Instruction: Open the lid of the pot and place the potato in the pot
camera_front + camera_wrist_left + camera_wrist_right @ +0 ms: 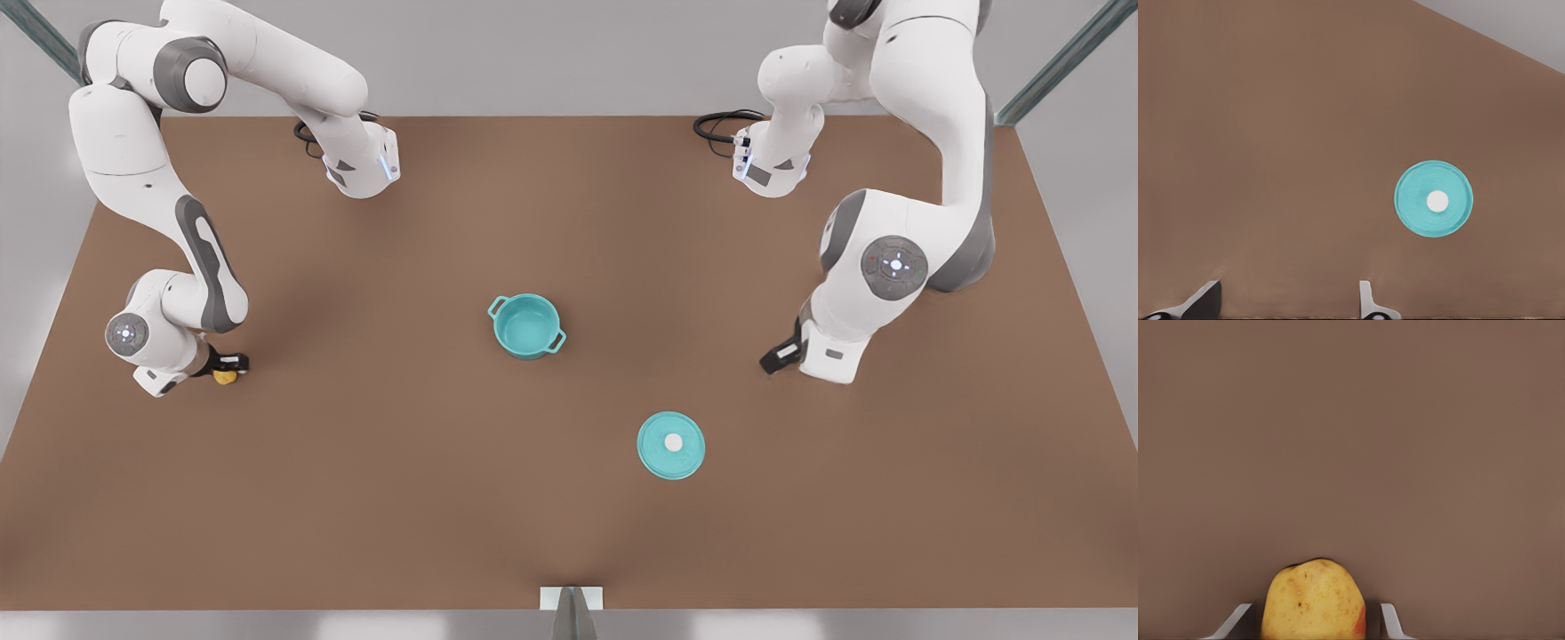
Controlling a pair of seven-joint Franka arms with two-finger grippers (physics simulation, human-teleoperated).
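The teal pot (526, 325) stands uncovered at the table's middle, nothing inside it. Its lid (671, 444) (1433, 199), a flat teal disc with a white knob, lies on the table nearer the front edge, towards the front view's right. The yellow-orange potato (225, 378) (1313, 600) rests on the table at the front view's far left. My right gripper (229, 363) (1315, 609) is low over it, open, one finger on each side with a thin gap. My left gripper (779, 356) (1288, 300) hovers open and empty, right of the pot and behind the lid.
The brown table (400, 498) stretches wide around the pot and lid. Both arm bases with black cables (720, 124) sit along the back edge. A small grey bracket (571, 600) stands at the middle of the front edge.
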